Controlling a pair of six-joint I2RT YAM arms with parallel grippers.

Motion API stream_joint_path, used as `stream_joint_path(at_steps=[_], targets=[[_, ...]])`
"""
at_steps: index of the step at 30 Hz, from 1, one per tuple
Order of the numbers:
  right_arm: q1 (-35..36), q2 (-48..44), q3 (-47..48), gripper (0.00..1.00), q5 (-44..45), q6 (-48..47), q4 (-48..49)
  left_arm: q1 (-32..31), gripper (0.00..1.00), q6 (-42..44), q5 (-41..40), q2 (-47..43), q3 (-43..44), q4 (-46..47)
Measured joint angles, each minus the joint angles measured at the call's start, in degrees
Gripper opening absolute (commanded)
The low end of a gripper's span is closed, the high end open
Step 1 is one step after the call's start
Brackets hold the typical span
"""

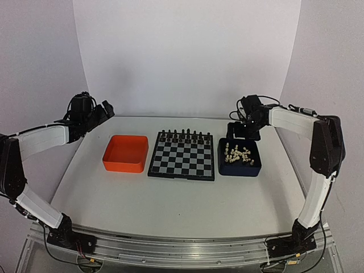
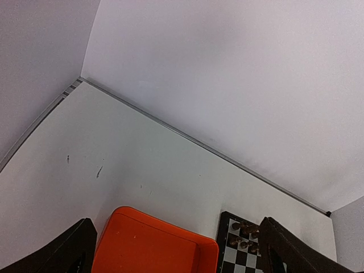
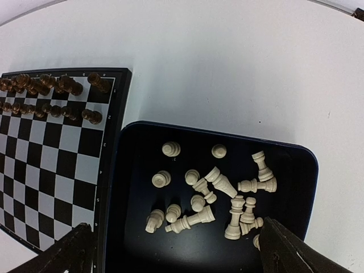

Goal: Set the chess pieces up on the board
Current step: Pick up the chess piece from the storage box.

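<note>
The chessboard (image 1: 182, 165) lies at the table's middle, with black pieces (image 1: 185, 135) standing on its two far rows. The cream-white chess pieces (image 1: 239, 153) lie jumbled in a dark blue tray (image 1: 239, 170) right of the board. In the right wrist view several of them (image 3: 219, 181) lie toppled or upright in that tray (image 3: 301, 156). My right gripper (image 1: 242, 133) hovers open and empty over the tray's far side (image 3: 176, 223). My left gripper (image 1: 105, 111) is open and empty, raised beyond the far left corner of an orange tray (image 2: 177, 220).
An empty orange tray (image 1: 125, 153) sits left of the board and shows in the left wrist view (image 2: 153, 247). The board's corner (image 2: 236, 256) and its black pieces (image 2: 244, 230) also show there. White walls enclose the table at the back and sides.
</note>
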Motion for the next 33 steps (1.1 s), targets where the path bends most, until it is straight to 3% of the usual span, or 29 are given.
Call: stream_joint_path(at_steps=[5, 20, 33], targets=[[0.0, 0.0, 0.0, 0.93, 0.0, -0.2, 0.1, 0.0, 1.0, 0.0, 0.3, 0.0, 0.0, 0.1], [0.0, 9.8, 4.6, 0.56, -2.7, -3.2, 0.1, 0.0, 1.0, 0.0, 0.3, 0.0, 0.0, 0.0], [0.0, 14.8, 8.8, 0.4, -4.4, -6.4, -0.6, 0.0, 1.0, -0.1, -0.3, 0.0, -0.1, 0.0]])
